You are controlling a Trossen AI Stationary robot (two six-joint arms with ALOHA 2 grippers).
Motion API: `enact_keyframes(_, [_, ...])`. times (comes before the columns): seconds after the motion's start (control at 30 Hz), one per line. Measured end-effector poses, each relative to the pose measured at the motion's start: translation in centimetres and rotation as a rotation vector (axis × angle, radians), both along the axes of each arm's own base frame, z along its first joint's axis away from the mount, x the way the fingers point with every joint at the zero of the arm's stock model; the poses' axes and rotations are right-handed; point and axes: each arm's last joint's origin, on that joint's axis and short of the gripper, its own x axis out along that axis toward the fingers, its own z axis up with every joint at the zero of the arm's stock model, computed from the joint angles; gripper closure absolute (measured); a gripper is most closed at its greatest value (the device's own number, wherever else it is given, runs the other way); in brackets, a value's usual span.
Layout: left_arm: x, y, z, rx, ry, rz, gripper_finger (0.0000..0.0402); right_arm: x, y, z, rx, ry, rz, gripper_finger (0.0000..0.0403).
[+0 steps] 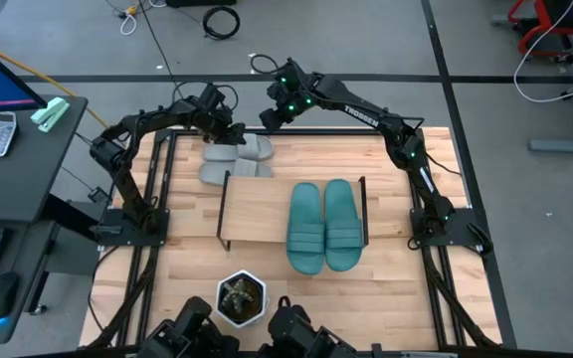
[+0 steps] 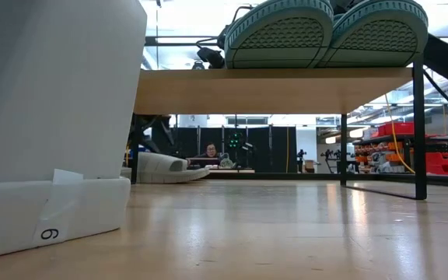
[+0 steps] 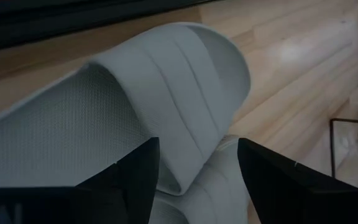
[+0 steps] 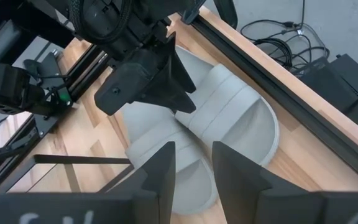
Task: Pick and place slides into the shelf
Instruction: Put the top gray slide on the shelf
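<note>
— Where is there room on the low wooden-topped shelf with thin black legs (image 1: 257,214)?

— Its left half lies bare; the teal-green rubber slides (image 1: 321,224) fill the right half.

— And at the table's far edge?

— Crowded. The two light grey rubber slides (image 1: 235,159) overlap there, the left gripper (image 4: 166,84) sits spread right over them, and the right gripper (image 1: 272,112) hangs open just beside.
</note>
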Motion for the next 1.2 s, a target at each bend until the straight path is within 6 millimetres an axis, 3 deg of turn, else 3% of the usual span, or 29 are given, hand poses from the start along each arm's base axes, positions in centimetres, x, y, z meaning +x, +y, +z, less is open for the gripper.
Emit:
enact_keyframes(0.67, [-0.8, -0.4, 0.3, -0.036, 0.037, -0.003, 0.0209, 0.0, 0.0, 0.0, 0.005, -0.002, 0.002, 0.029])
enact_keyframes(0.97, [-0.9, -0.2, 0.2, 0.032, 0.106, 0.023, 0.0199, 0.0, 0.0, 0.0, 0.005, -0.002, 0.003, 0.029])
enact_keyframes(1.2, [-0.1, -0.2, -1.0, 0.013, 0.123, 0.005, 0.0196, 0.0, 0.0, 0.0, 0.005, -0.002, 0.003, 0.029])
